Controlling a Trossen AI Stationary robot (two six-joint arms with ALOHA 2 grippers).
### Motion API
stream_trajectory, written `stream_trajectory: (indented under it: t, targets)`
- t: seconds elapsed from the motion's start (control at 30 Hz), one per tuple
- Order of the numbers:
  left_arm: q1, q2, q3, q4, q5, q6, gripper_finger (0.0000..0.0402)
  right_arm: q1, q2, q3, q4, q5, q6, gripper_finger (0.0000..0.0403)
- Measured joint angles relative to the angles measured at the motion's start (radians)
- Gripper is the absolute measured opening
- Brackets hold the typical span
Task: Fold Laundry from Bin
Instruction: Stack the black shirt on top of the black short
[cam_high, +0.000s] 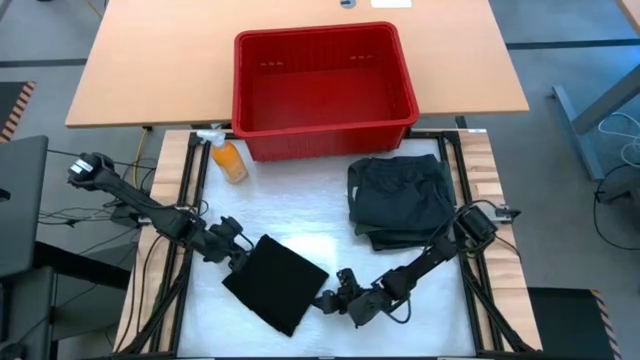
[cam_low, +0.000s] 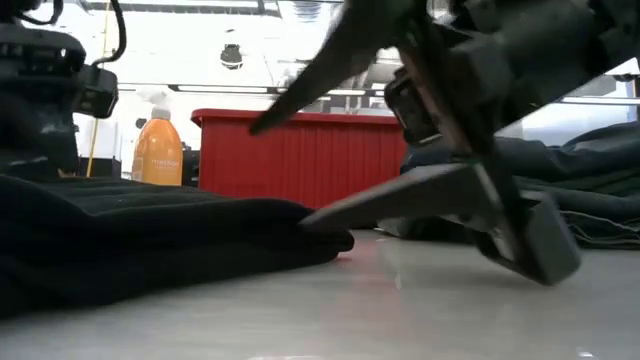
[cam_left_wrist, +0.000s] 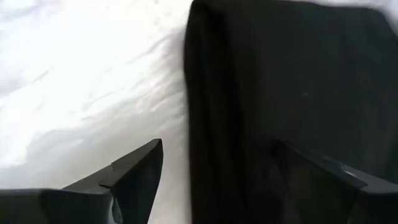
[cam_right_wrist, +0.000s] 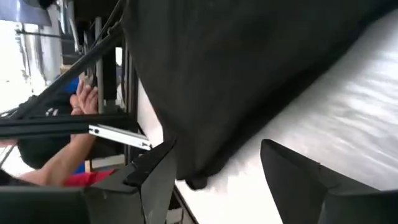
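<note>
— Two grippers of mine are down on the white worktop (cam_high: 420, 300), one at each side of the folded black cloth (cam_high: 276, 284).

— Where exactly does the cloth lie against them?

— My left gripper (cam_high: 243, 258) sits at the cloth's upper left edge, jaws spread, one finger over bare worktop and the other over the fabric. My right gripper (cam_high: 331, 297) is at the cloth's right corner, jaws also spread, with the corner lying between the fingers and nothing pinched.

— And the rest of the laundry?

— A stack of dark charcoal garments (cam_high: 400, 200) rests toward the right side of the worktop, well apart from both grippers and just in front of the red bin (cam_high: 322, 92).

— What is the cloth like?

— Soft, matte, folded into a flat rectangle turned at an angle, with a thick rounded fold along the edge. In the low view a fine rib shows on its surface.

— The bin?

— Rigid red plastic, rectangular, thick rim, ribbed walls. An orange spray bottle (cam_high: 226, 156) stands by its left front corner.

— Anything beyond the worktop?

— A person's hand (cam_right_wrist: 85, 98) shows in my right wrist view, past the frame.
</note>
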Motion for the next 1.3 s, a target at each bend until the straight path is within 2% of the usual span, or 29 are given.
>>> stream_trajectory:
  t: [0.13,0.37,0.5,0.73,0.83,0.97,1.1,1.2,1.3]
  targets:
    - [0.0,0.081,0.0,0.033,0.017,-0.005,0.0299,-0.011,0.041,0.058,-0.017,0.003,0.011,0.0259]
    - [0.002,0.244,0.002,0.168,0.073,0.041,0.0299,-0.024,0.04,0.144,-0.283,0.047,0.064,0.0258]
    - [0.003,0.349,0.005,0.331,0.099,0.062,0.0293,-0.047,0.042,0.158,-0.325,0.014,0.095,0.0258]
    - [0.002,0.452,0.003,0.524,0.113,0.061,0.0262,-0.039,0.04,0.162,-0.465,-0.007,0.189,0.0258]
    - [-0.002,0.508,0.003,0.584,0.101,0.026,0.0238,-0.044,0.069,0.162,-0.45,0.001,0.204,0.0251]
    - [-0.003,0.589,0.003,0.693,0.079,-0.024,0.0187,-0.074,0.143,0.167,-0.319,-0.038,0.171,0.0208]
    - [-0.003,0.634,0.003,0.809,0.063,-0.026,0.0103,-0.099,0.162,0.167,-0.194,-0.043,0.02,0.0122]
    - [-0.004,0.619,0.002,0.813,0.03,-0.033,0.0032,-0.111,0.107,0.161,-0.244,-0.037,-0.101,0.0051]
    - [-0.004,0.569,-0.002,0.815,-0.017,-0.045,0.0027,-0.117,0.025,0.155,-0.361,-0.022,-0.221,0.0042]
